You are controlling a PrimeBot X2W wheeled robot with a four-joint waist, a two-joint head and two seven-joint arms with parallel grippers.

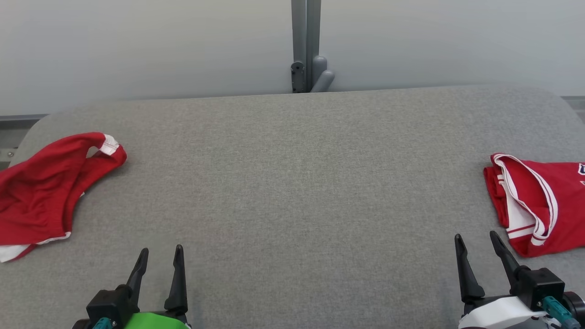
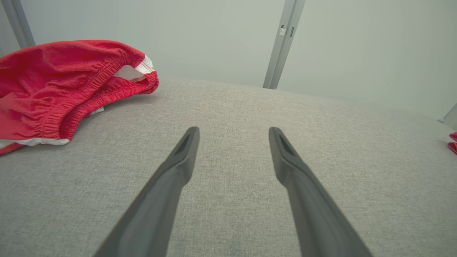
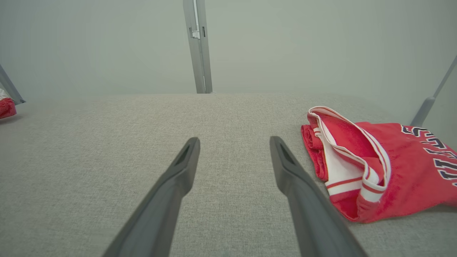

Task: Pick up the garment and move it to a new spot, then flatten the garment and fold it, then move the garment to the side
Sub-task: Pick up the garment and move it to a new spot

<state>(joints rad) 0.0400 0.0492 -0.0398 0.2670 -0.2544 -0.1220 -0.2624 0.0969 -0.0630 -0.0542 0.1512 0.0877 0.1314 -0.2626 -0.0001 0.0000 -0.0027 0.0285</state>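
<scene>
Red shorts [image 1: 41, 192] are seen lying crumpled at the left edge of the head view, on a grey fabric-covered table [image 1: 292, 183], with the elastic waistband turned toward the centre and white trim shown at the lower hem. In the left wrist view the shorts [image 2: 53, 85] are found at the upper left, the gathered waistband open and a white lining exposed inside. A red jersey [image 1: 539, 205] with white-and-red striped edging is laid in a loose fold at the right edge of the head view and is cut off by the frame. In the right wrist view the jersey [image 3: 392, 167] is placed at the right, just beside the right-hand finger, and dark lettering is visible on its cloth. The two garments are kept well apart, with bare table between them.

The left gripper [image 1: 161, 250] is pictured at the lower left of the head view, its fingers spread and nothing held; the same gap is shown in its wrist view [image 2: 234, 130], above bare cloth. The right gripper [image 1: 476, 236] is seen at the lower right, fingers likewise parted and empty [image 3: 234, 140], near the jersey but not touching it.

A grey post [image 1: 306, 45] is set against a pale wall [image 1: 137, 45] behind the table's far edge.
</scene>
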